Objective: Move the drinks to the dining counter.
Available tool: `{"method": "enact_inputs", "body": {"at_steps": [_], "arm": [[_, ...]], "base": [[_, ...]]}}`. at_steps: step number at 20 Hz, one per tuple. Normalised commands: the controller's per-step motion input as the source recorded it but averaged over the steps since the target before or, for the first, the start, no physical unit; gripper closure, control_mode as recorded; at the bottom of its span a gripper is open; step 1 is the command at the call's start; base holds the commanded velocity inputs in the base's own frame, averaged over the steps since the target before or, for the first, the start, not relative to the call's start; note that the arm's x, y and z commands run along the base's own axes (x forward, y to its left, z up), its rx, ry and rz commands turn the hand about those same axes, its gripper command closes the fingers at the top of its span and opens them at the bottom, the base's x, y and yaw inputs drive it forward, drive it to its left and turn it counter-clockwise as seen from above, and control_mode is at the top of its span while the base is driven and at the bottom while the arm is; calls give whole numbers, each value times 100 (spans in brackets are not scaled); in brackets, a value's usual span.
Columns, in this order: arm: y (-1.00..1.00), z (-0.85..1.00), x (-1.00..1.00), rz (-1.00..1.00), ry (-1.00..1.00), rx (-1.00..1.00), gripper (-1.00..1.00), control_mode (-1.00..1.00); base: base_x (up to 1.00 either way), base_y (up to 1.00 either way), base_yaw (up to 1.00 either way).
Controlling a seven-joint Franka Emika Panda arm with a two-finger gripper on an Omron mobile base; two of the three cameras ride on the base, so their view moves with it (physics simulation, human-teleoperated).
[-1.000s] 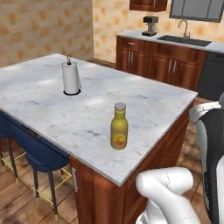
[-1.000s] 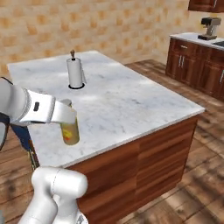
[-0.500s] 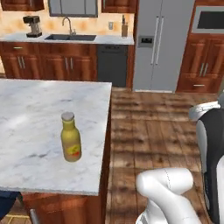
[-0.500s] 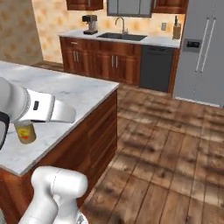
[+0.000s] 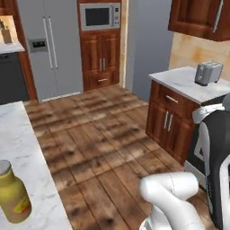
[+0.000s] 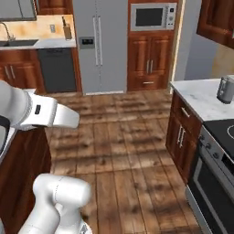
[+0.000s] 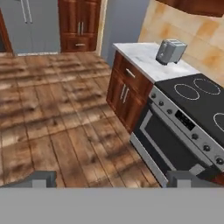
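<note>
The amber-yellow bottle (image 5: 12, 193) with a grey cap and a yellow-red label stands upright on the white-grey marble worktop of the dining counter (image 5: 24, 148), close to that worktop's near edge in the left base view. Its body is rounded and smooth. The label shows a red patch on yellow, but any writing on it is too blurred to read.

In the hand view the two small dark fingers (image 7: 38, 178) rise well apart at the bottom, with bare plank floor (image 7: 52, 118) between them and nothing held. That floor is brown wood, streaked and grainy.

Beyond the amber-yellow bottle, across the floor, stands a steel oven range with a black glass cooktop (image 7: 199, 105) marked by pale ring burners and a row of round knobs along its front. Joined to it on the far side is a narrow marble worktop (image 7: 144, 59) over dark red-brown wooden cabinets (image 7: 124, 89) with slim metal handles. A boxy brushed-metal toaster (image 7: 170, 51) sits on that narrow worktop against a tan tiled wall.

Farther from the bottle, a tall grey double-door refrigerator (image 6: 100, 43) with long vertical handles stands at the back wall. Beside it a steel microwave (image 6: 153, 17) with a dark window is built in above panelled wooden cupboards. On the refrigerator's other side are a dark dishwasher (image 6: 57, 68) and a wooden knife block (image 6: 67, 31).
</note>
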Motion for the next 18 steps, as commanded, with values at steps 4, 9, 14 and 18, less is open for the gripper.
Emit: {"method": "enact_inputs", "body": {"at_steps": [4, 9, 14, 18], "arm": [[0, 0, 0, 0, 0, 0, -100, 100], [0, 0, 0, 0, 0, 0, -100, 100], [0, 0, 0, 0, 0, 0, -100, 100], [0, 0, 0, 0, 0, 0, -100, 100]], "base": [[-38, 13, -82], [-16, 1, -87], [-6, -5, -82], [-3, -41, -68]]}}
